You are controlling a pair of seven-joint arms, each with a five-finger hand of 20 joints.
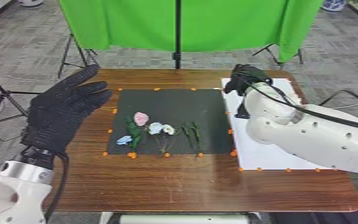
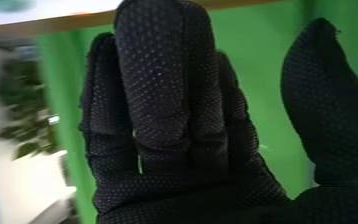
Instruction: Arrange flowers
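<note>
Nearest, the left hand is held up, loosely open; on the black mat, one blue flower, two green sprigs, two white flowers, one pink flower are laid; farther, the right hand is held straight-fingered, thumb apart.

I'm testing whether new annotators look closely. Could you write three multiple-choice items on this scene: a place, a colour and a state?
1. Where do the flowers lie?
A) on the floor
B) on the dark mat
C) on the white sheet

2. What colour is the flower head farthest from the robot?
A) pink
B) yellow
C) red

3. How is the right hand?
A) closed in a fist
B) curled round a stem
C) open, fingers straight

1: B, the dark mat lies beneath them.
2: A, the pink head lies beyond the others.
3: C, the wrist view shows its fingers extended.
</note>
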